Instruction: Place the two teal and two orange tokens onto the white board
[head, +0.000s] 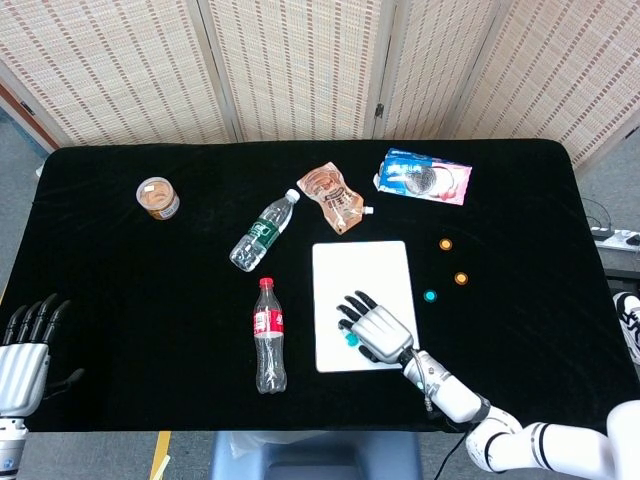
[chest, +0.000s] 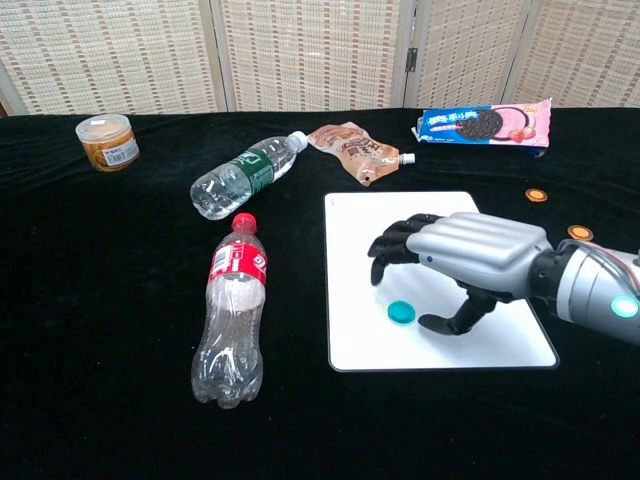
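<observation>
The white board (head: 365, 270) lies right of the table's middle. My right hand (head: 374, 326) arches over its near part, fingers spread. One teal token (chest: 401, 312) lies flat on the board between the fingertips and the thumb, touching neither in the chest view. The other teal token (head: 430, 296) sits on the black cloth just right of the board; the chest view hides it behind the hand. Two orange tokens (head: 445, 243) (head: 461, 278) lie further right on the cloth. My left hand (head: 25, 350) hovers at the near left edge, fingers apart and empty.
A cola bottle (head: 268, 335) lies left of the board, and a green-label water bottle (head: 262, 232) lies beyond it. A brown pouch (head: 333, 196) and a cookie pack (head: 423, 176) sit behind the board. A small jar (head: 158, 197) stands at the far left.
</observation>
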